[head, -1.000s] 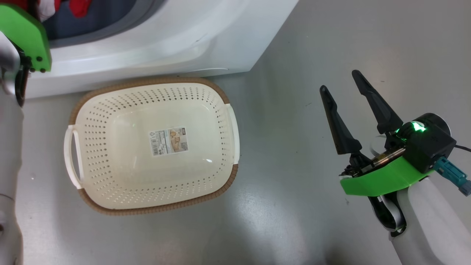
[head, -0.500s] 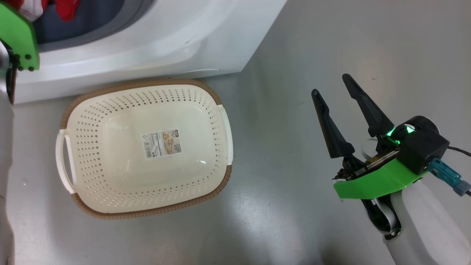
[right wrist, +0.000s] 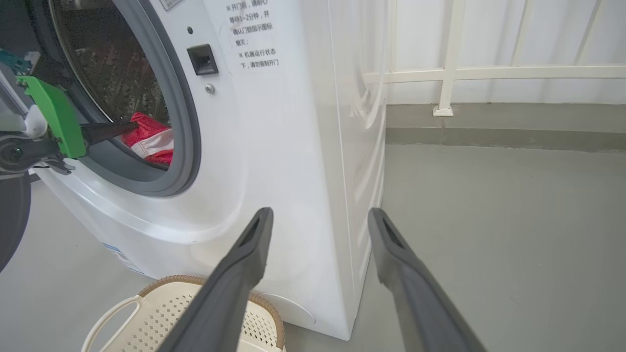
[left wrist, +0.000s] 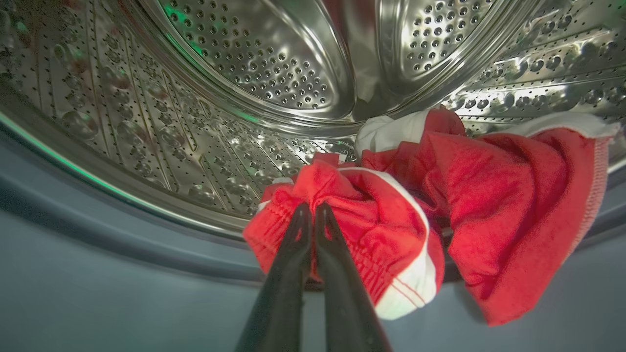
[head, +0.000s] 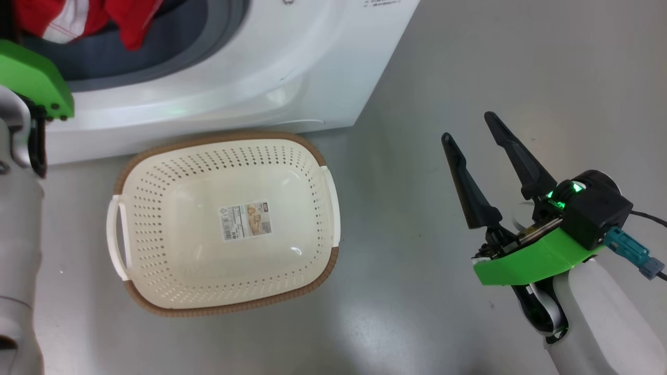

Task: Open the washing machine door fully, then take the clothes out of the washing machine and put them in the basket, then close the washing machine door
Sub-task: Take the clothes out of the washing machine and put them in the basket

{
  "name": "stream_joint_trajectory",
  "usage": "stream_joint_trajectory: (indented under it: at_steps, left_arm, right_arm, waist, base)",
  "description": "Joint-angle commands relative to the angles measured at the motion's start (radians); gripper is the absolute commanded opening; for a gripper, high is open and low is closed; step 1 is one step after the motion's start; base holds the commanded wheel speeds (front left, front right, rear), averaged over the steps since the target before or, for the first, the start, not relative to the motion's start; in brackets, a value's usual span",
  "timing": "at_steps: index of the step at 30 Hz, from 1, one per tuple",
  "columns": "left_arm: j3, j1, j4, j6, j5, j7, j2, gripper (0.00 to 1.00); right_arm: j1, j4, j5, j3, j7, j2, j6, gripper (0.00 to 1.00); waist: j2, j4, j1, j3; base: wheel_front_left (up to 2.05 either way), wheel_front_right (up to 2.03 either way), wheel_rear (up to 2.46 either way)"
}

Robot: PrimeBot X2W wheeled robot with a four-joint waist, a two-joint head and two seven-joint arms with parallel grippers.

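the right gripper (head: 467,126) hangs over the grey floor (head: 417,78) on the robot's right, its two dark fingers spread wide and holding nothing, well apart from the basket (head: 208,140). the cream basket sits upright on the floor just in front of the washing machine (head: 234,88), its brown rim near the machine's white base, a paper label (head: 246,221) showing on its bottom. beyond it, the left gripper (left wrist: 312,208) reaches into the machine's open mouth, past the grey-blue gasket (left wrist: 98,274), its fingers pressed together on a fold of the clothes (left wrist: 489,195). the red garments with white trim lie bunched at the front lip of the perforated steel drum (left wrist: 269,63), one end draped over the gasket.
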Motion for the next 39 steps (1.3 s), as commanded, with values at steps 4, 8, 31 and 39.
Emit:
stream_joint_trajectory:
  at_steps: [4,8,31,39]
  left_arm:
    - [0.029,0.062,-0.077,-0.004,-0.018,-0.019,0.039,0.00]
    - [0.060,0.133,-0.225,-0.003,-0.036,-0.020,0.030,0.00]
    - [0.152,0.606,-0.926,0.017,0.008,-0.021,-0.095,0.00]
    - [0.137,0.712,-1.090,0.035,0.025,-0.017,-0.114,0.00]
  right_arm:
    - [0.037,-0.015,0.012,0.017,-0.006,-0.009,0.006,1.00]
    - [0.042,-0.017,0.013,0.014,-0.006,-0.013,0.006,1.00]
    - [0.119,-0.013,0.017,-0.008,-0.006,-0.016,0.006,1.00]
    - [0.143,-0.013,0.021,-0.018,-0.006,-0.013,0.006,1.00]
  waist:
    - [0.0000,0.023,0.0000,-0.045]
    - [0.0000,0.032,0.0000,-0.070]
    - [0.0000,0.076,0.0000,-0.240]
    - [0.0000,0.079,0.0000,-0.283]
  base:
    - [0.00,0.00,0.00]
    - [0.00,0.00,0.00]
    - [0.00,0.00,0.00]
    - [0.00,0.00,0.00]
